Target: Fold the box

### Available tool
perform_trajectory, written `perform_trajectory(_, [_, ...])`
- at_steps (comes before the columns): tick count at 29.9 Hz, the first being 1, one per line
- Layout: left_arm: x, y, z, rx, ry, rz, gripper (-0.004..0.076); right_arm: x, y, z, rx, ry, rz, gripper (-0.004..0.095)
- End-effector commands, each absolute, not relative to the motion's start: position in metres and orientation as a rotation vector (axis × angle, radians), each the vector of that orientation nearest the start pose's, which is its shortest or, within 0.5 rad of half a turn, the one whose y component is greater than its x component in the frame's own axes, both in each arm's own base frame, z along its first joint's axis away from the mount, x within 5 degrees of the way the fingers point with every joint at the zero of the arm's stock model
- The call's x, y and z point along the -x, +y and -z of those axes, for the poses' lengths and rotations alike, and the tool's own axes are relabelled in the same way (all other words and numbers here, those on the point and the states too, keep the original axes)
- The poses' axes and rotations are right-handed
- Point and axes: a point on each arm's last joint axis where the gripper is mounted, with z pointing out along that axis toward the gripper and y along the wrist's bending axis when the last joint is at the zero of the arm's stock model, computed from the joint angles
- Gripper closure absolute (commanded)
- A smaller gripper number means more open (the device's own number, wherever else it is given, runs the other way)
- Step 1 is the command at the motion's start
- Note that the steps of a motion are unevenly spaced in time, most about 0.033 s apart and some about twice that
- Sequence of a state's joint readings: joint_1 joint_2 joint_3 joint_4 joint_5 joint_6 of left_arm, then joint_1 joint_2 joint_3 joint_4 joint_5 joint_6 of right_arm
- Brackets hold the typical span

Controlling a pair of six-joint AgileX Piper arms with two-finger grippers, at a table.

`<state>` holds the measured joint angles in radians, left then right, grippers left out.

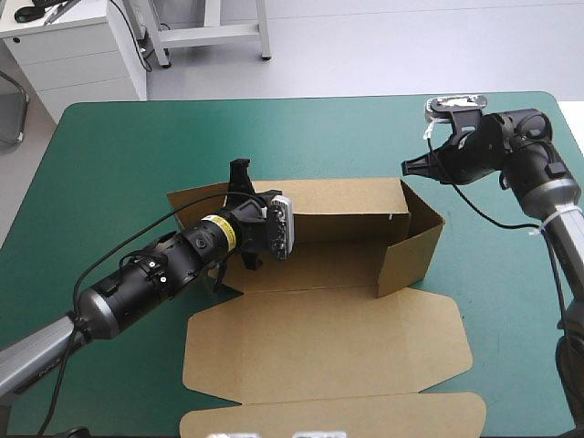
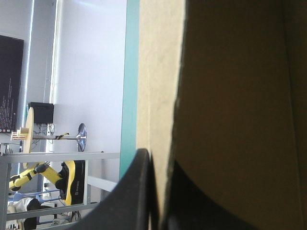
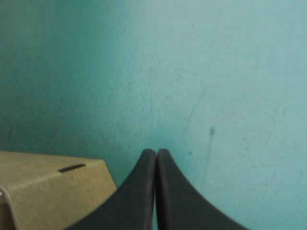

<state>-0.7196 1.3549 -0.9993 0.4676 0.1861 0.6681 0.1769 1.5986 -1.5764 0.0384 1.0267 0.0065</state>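
The brown box [image 1: 319, 351] lies mid-table, its back wall [image 1: 338, 212] and right end wall [image 1: 415, 242] raised and its lid flat toward the front edge. My left gripper [image 1: 239, 175] is at the left end of the back wall, shut on the box. In the left wrist view the board [image 2: 230, 96] stands edge-on between the black fingers of that gripper [image 2: 158, 155]. My right gripper [image 1: 408, 167] hangs shut just beyond the box's far right corner, holding nothing. In the right wrist view its gripper [image 3: 156, 152] points at the cover, with the box corner [image 3: 53, 184] beside it.
The teal-green cover [image 1: 109, 164] shows to the left, to the right and at the back of the box, widest at the left and far right. The lid's front flap [image 1: 328, 415] reaches the table's near edge. The right arm stands close to the table's right edge [image 1: 570, 137].
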Motion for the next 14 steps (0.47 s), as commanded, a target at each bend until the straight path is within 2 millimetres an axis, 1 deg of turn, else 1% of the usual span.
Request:
perform_trajectory(1, [-0.232, -0.195, -0.324, -1.552, 1.351, -0.294, 0.0731, -0.333, 0.064, -0.381, 0.211, 2.494, -0.16, 0.0927])
perform_trajectory(5, [-0.232, -0.195, -0.324, -1.552, 1.359, -0.293, 0.0731, -0.329, 0.069, -0.372, 0.258, 2.542, -0.235, 0.0927])
perform_trajectory(9, [-0.232, -0.194, -0.323, -1.559, 1.37, -0.297, 0.0731, -0.325, 0.074, -0.37, 0.324, 2.534, -0.3, 0.0928])
perform_trajectory(11, [-0.232, -0.194, -0.323, -1.56, 1.373, -0.298, 0.0731, -0.323, 0.074, -0.369, 0.34, 2.534, -0.301, 0.0918])
perform_trajectory(13, [-0.232, -0.194, -0.323, -1.561, 1.371, -0.299, 0.0731, -0.323, 0.072, -0.369, 0.35, 2.535, -0.264, 0.0863])
perform_trajectory(14, [-0.232, -0.194, -0.323, -1.561, 1.371, -0.299, 0.0731, -0.322, 0.071, -0.367, 0.355, 2.543, -0.245, 0.0803])
